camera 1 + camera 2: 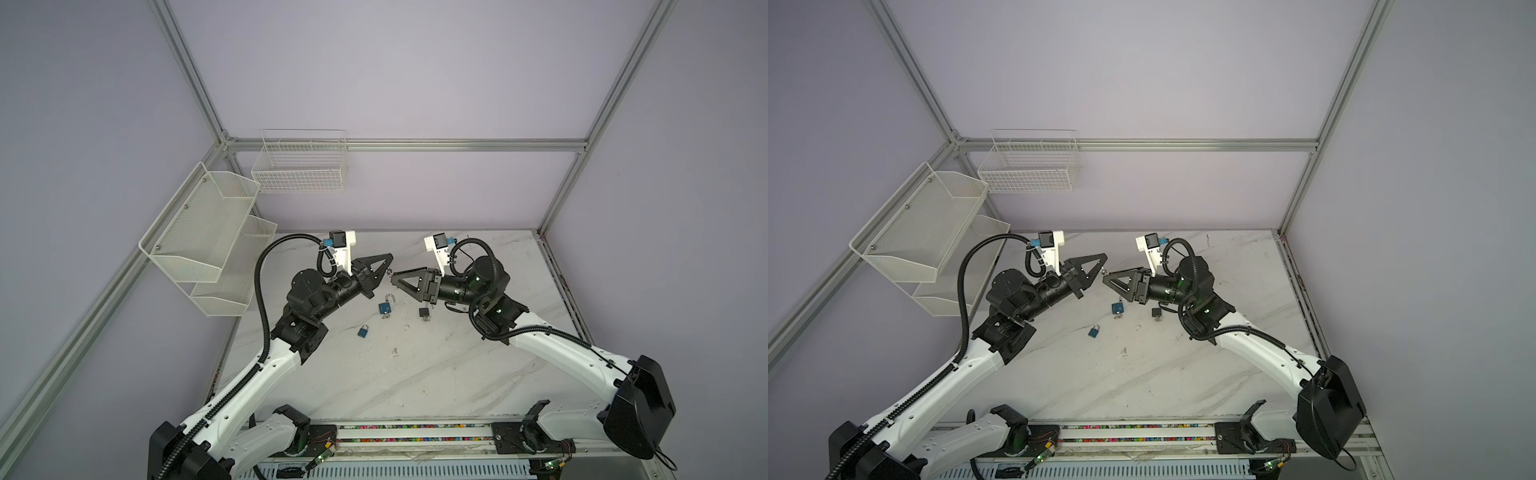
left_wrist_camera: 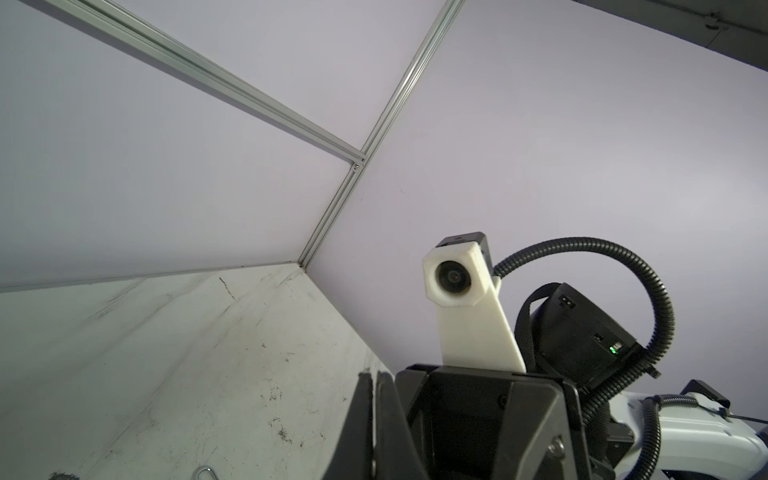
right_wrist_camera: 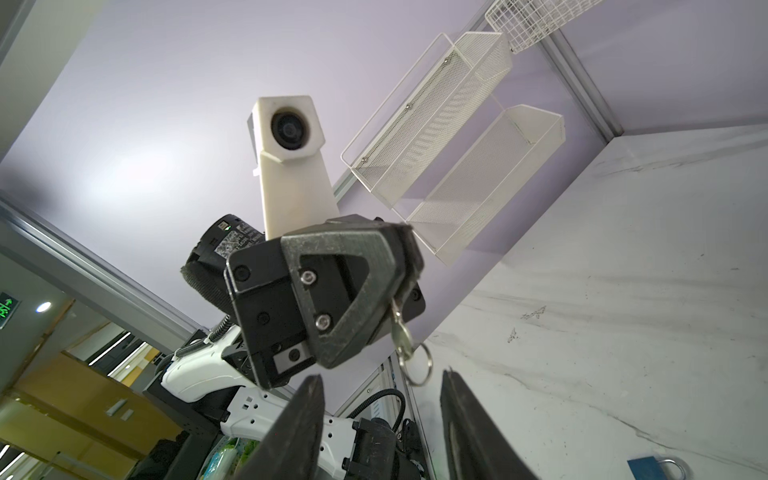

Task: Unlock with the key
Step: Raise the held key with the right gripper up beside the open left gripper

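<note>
Your left jaws are clamped tight on the key (image 3: 400, 328) in mid-air above the table (image 1: 415, 374), just far of the open blue padlock (image 1: 385, 308), and your right jaws stand wide just beside its dangling ring (image 3: 430, 362), so closing on that ring could twist the key loose and drop it.

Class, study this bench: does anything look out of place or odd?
Yes: the key dangles in mid-air from the shut left gripper, its ring hanging below, away from the padlocks lying on the table.
</note>
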